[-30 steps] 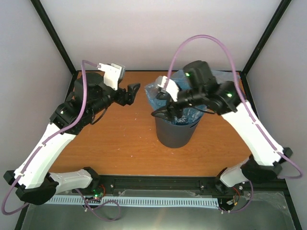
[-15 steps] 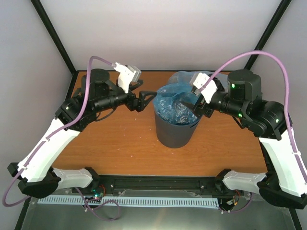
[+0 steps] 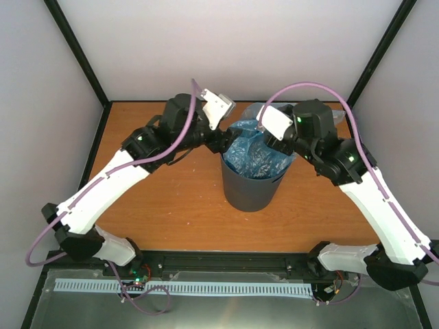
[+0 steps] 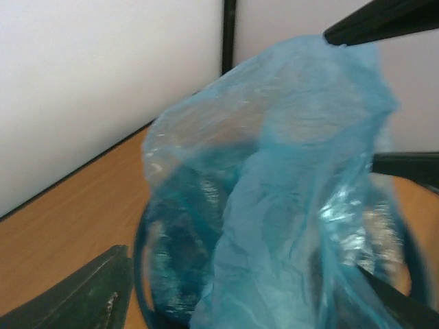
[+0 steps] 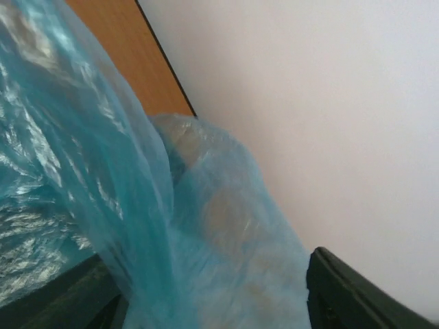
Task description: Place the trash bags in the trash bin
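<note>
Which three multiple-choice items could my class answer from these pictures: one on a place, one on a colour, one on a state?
1. Where is the blue bag?
A. Folded flat beside the bin
B. In the mouth of the bin, partly rising above its rim
C. Wholly underneath the bin

2. What colour is the bin?
A. Dark grey
B. White
C. Red

3. How is the bin placed?
A. On its side
B. Upside down
C. Upright, mouth up

Answers:
1 B: the top view shows blue plastic filling the bin's mouth, with folds standing above the rim.
2 A: its outer wall is dark grey in the top view.
3 C: its open mouth faces up, with the left gripper and the right gripper at opposite sides of the rim.
</note>
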{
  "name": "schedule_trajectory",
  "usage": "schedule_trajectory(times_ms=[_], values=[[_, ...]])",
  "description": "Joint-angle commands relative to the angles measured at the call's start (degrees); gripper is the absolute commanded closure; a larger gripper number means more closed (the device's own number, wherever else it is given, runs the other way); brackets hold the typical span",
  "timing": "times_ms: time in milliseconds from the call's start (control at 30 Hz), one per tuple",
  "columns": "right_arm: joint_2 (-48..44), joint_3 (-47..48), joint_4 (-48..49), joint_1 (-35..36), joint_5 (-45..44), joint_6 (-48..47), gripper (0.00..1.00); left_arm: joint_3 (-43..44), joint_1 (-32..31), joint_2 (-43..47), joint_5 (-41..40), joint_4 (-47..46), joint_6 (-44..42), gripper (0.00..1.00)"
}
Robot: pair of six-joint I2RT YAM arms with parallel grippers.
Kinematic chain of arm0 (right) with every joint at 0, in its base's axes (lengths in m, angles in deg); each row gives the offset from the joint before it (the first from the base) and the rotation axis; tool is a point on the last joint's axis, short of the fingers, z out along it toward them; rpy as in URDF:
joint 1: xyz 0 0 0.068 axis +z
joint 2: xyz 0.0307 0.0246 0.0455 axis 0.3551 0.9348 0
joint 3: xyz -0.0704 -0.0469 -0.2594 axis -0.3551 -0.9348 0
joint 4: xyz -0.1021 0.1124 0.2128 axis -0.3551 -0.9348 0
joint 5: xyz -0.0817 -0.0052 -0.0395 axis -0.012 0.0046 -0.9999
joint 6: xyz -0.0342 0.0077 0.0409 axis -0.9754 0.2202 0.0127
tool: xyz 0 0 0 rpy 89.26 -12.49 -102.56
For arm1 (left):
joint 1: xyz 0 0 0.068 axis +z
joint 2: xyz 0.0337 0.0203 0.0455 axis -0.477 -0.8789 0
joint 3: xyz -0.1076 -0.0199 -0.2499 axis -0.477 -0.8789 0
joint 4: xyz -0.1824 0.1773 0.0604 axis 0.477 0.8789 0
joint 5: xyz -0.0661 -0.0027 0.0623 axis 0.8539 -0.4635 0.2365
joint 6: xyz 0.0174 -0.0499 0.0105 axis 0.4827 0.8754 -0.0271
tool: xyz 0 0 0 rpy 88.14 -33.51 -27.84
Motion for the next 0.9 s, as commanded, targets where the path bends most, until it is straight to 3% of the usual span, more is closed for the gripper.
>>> schedule_trajectory(times_ms=[0, 100, 200, 333, 533, 600, 733, 867], values=[[3.0, 3.9, 5.4, -1.1, 0.4, -2.6, 0.38, 1.9, -0.5, -1.5, -11.4, -4.2, -2.4, 0.33], [7.0, 9.1, 4.3, -3.7, 5.2, -2.1, 0.5, 5.4, 0.4, -4.6, -15.8, -4.6, -3.1, 0.41], [11.4, 13.4, 2.6, -7.5, 11.7, -0.9, 0.61, 8.6, 4.1, -8.2, -14.0, -2.5, -1.0, 0.59], [17.0, 16.9, 0.6, -9.6, 17.8, 0.5, 0.82, 6.8, 7.5, -9.0, -11.0, -5.2, 1.9, 0.79], [25.8, 24.2, -2.1, -10.1, 23.8, 7.2, 0.85, 3.3, 9.5, -9.0, -9.2, -6.3, 5.4, 0.99], [27.2, 26.9, -4.7, -10.3, 24.6, 9.5, 0.76, 1.7, 9.7, -8.0, -8.1, -6.2, 6.3, 0.99], [23.7, 27.0, -6.3, -11.2, 24.4, 13.4, 0.38, 0.0, 9.9, -5.8, -5.2, -6.0, 7.5, 0.99], [17.2, 24.5, -7.9, -12.5, 25.1, 15.6, 0.26, -0.6, 10.0, -5.3, -2.9, -5.4, 7.8, 0.99]])
